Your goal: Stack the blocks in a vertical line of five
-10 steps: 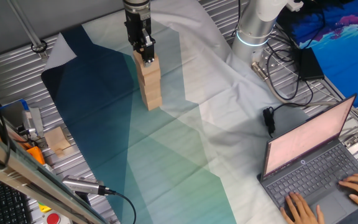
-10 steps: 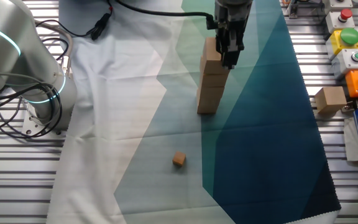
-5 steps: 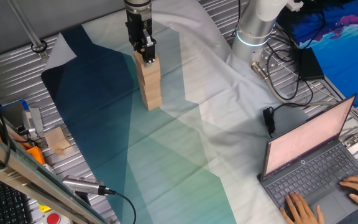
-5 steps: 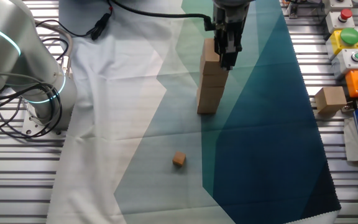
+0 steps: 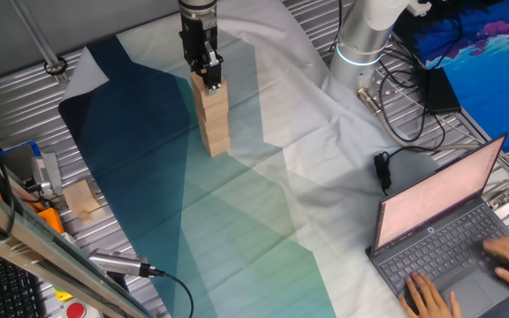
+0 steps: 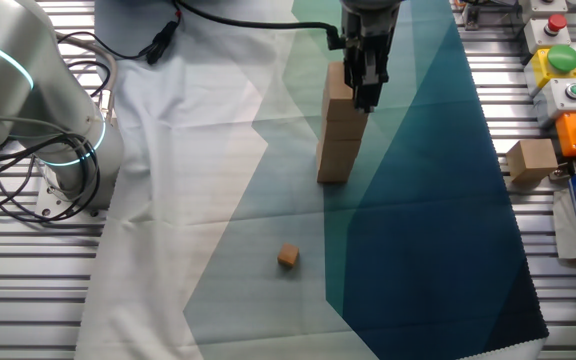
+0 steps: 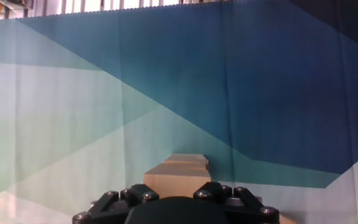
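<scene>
The blocks (image 5: 212, 119) stand as one upright stack of several light-tan cubes on the teal cloth; the stack also shows in the other fixed view (image 6: 339, 130). My gripper (image 5: 209, 81) is at the stack's top, with its fingers on either side of the top cube (image 6: 338, 85). In the other fixed view the gripper (image 6: 362, 97) hangs straight down over the stack. In the hand view the gripper (image 7: 176, 194) looks down on the top cube (image 7: 176, 182), with lower cubes' edges showing beyond it. The jaws look slightly parted from the cube.
A much smaller tan cube (image 6: 287, 257) lies on the cloth in front of the stack. A paler cube (image 6: 533, 160) sits off the cloth on the metal table by button boxes (image 6: 558, 60). The robot base (image 5: 360, 40), cables and a laptop (image 5: 440, 225) with typing hands are at the right.
My gripper has stayed still at the top of the stack. The stack has stayed still.
</scene>
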{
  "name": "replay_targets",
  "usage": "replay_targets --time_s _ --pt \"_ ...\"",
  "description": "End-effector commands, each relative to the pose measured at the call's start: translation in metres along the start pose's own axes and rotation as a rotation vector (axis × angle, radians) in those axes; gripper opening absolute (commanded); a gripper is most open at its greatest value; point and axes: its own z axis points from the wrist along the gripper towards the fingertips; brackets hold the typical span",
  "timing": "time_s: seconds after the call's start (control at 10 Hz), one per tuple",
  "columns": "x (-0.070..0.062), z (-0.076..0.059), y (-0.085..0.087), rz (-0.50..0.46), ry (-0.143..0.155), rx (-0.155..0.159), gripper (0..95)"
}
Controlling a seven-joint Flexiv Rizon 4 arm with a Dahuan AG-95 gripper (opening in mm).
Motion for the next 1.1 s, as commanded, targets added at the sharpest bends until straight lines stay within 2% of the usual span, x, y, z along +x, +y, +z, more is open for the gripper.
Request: replay_targets --time_s 0.1,0.3,0.4,0.5,0.6,1.1 --pt "0.0003 0.0011 0.0002 -0.004 -0.001 -0.002 19.0" --pt "0.0004 0.0012 0.0002 -0.015 0.000 -0.004 19.0" --pt "0.0004 0.0012 0.0002 -0.018 -0.001 -0.006 38.0" --pt "0.0004 0.0012 0.0002 -0.025 -0.001 -0.006 38.0" --pt "0.0005 0.0012 0.0002 -0.031 -0.001 -0.005 57.0" --pt "0.0005 0.0014 0.0004 -0.038 -0.003 -0.004 57.0"
